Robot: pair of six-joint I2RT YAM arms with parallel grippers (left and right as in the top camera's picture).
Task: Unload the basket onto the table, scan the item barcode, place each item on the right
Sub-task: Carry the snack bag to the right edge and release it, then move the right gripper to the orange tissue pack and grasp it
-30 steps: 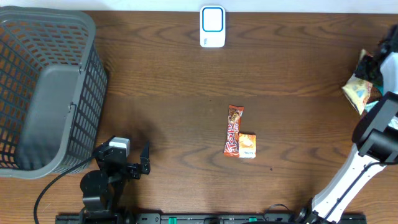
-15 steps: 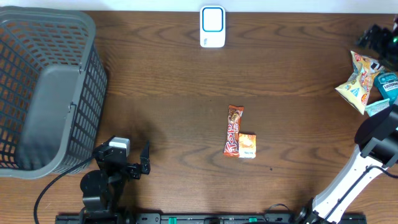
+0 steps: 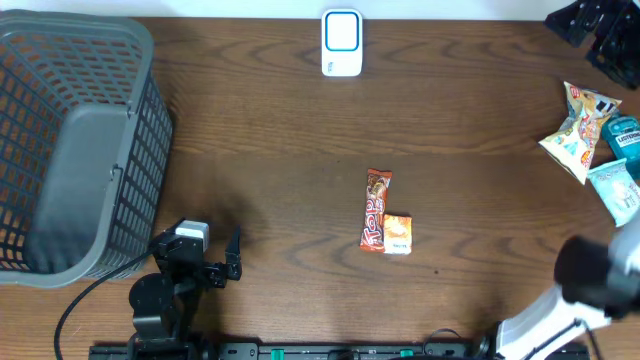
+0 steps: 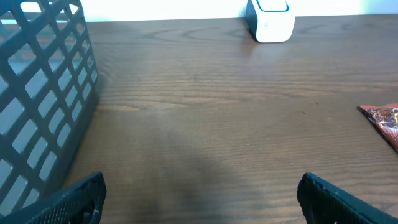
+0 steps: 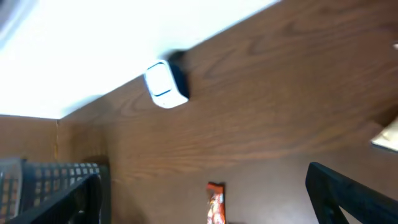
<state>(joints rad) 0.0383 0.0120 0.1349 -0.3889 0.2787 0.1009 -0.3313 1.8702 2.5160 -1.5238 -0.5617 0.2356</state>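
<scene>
Dark wood table [image 3: 270, 140] holds a grey basket [image 3: 145, 170] to the left of the left gripper [image 3: 230, 262], whose fingers stand wide apart and empty. The right gripper [image 3: 590, 22], equally spread with nothing between, hangs over the far right corner beside the snack bags [image 3: 575, 135]. The candy bar [image 3: 377, 209] lies ahead and right of the left fingers, well apart. Its long axis runs near-to-far, roughly toward the scanner [image 3: 342, 43]. An orange packet [image 3: 398, 233] touches it, so a pinch could catch both. The flat wrapper may also slip.
</scene>
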